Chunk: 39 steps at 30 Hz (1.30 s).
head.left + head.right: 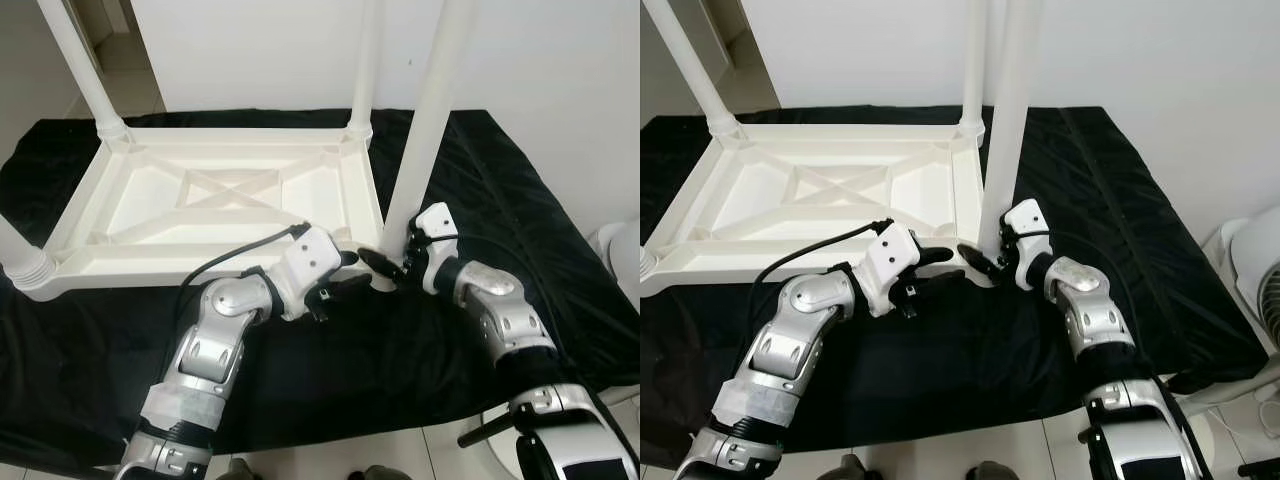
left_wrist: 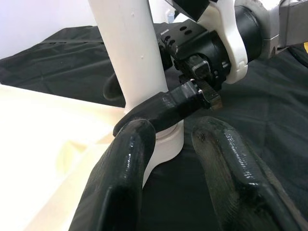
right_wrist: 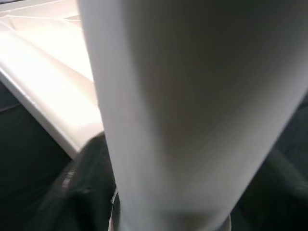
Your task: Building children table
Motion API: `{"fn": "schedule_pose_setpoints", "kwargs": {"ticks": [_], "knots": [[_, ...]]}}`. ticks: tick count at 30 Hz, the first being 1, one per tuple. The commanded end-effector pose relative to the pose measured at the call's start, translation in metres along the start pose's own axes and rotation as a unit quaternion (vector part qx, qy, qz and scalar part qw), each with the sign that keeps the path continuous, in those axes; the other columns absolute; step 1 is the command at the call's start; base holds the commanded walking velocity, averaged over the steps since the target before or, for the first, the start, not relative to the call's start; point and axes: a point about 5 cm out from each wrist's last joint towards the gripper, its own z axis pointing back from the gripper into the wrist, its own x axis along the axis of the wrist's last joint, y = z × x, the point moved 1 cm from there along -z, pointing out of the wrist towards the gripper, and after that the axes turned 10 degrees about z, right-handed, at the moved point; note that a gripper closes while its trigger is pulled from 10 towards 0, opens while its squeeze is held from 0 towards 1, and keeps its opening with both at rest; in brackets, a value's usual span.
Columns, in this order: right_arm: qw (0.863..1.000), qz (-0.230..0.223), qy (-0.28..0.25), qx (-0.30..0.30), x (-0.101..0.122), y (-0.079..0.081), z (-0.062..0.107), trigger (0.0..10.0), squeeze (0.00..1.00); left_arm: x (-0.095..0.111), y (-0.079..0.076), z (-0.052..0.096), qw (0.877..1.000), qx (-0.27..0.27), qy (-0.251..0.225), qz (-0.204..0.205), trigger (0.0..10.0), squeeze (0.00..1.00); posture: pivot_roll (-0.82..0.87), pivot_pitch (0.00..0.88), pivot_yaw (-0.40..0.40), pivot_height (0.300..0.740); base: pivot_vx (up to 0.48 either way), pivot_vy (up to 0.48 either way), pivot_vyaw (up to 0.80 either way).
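Your right gripper (image 1: pixel 392 262) is pinching the base of the white table leg (image 1: pixel 425 120), one black finger on each side of the tube just above the corner socket, and the leg is standing upright at the near right corner of the upturned tabletop (image 1: pixel 215 205). Your left gripper (image 1: pixel 338 284) is hovering just beside that same corner with its fingers (image 2: pixel 125 168) spread, touching nothing, pointing at the socket from the other side. You are handling smooth, hollow-looking plastic here, so judge it light and stiff but slick; gripping low near the socket, as you are doing, looks safer than gripping high, where the long tube would lever against the joint. The tabletop is lying underside up on a black cloth (image 1: pixel 560 250) that is covering the work surface, with other legs already standing at the far and left corners. Room is opening to the right across bare cloth, while the near edge of the surface is sitting close below both arms, and a white wall is closing off the far side.
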Motion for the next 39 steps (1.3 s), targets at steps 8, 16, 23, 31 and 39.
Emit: {"fn": "schedule_pose_setpoints", "kwargs": {"ticks": [8, 16, 23, 31, 39], "knots": [[1.0, -0.005, 0.008, 0.013, -0.007, 0.0, 0.001, 0.0, 0.0, 0.001, 0.01, -0.002, 0.998, 0.068, -0.008, 0.0, 10.0, 0.0, -0.09, 0.033, 0.02, 0.74, 0.0, 0.0, 0.0], [0.999, -0.029, -0.002, -0.014, -0.006, 0.0, 0.001, 10.0, 0.0, 0.001, 0.009, -0.003, 0.998, 0.065, -0.009, 0.001, 10.0, 0.0, -0.09, 0.033, 0.02, 0.74, 0.0, 0.0, 0.0], [0.993, -0.04, -0.021, -0.105, 0.0, 0.002, 0.002, 10.0, 0.0, 0.0, 0.007, -0.004, 0.998, 0.061, -0.007, 0.003, 10.0, 0.0, -0.11, 0.045, 0.026, 0.74, 0.0, 0.0, 0.0], [0.966, -0.079, -0.013, -0.246, 0.007, 0.019, 0.003, 10.0, 0.0, -0.002, 0.006, -0.003, 0.998, 0.061, -0.005, 0.005, 10.0, 0.0, -0.11, 0.051, 0.019, 0.74, 0.0, 0.0, 0.0], [0.928, -0.103, 0.002, -0.357, 0.013, 0.042, -0.002, 10.0, 0.0, -0.003, 0.005, -0.003, 0.998, 0.062, -0.005, 0.006, 10.0, 0.0, -0.11, 0.044, 0.011, 0.74, 0.0, 0.0, 0.0]]}}
